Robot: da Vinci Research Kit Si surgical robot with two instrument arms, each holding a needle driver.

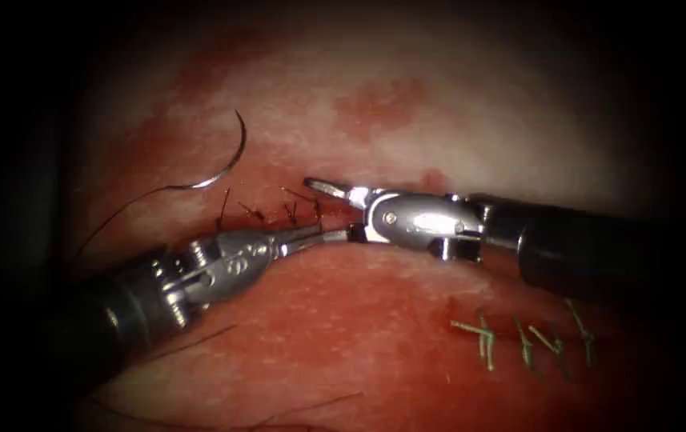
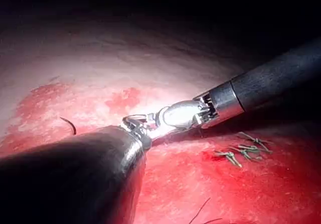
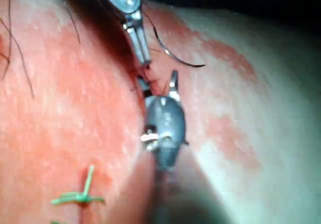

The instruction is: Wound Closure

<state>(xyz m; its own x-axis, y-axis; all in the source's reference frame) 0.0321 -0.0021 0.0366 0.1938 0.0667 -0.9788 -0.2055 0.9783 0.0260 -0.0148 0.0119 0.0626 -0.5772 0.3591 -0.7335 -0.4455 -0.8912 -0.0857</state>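
On the tissue (image 1: 407, 336) the needle (image 1: 226, 164) lies free; both tools hold nothing.

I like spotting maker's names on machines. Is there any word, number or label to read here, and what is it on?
None can be read.
Left tool: faint marks on its metal wrist, too small to read.
Right tool: no writing visible on its wrist.
Needle, lying free on the tissue left of the cut: bare.

both tools' tips (image 1: 334, 232) crowd the cut; the needle (image 1: 226, 164) lies loose upper left.
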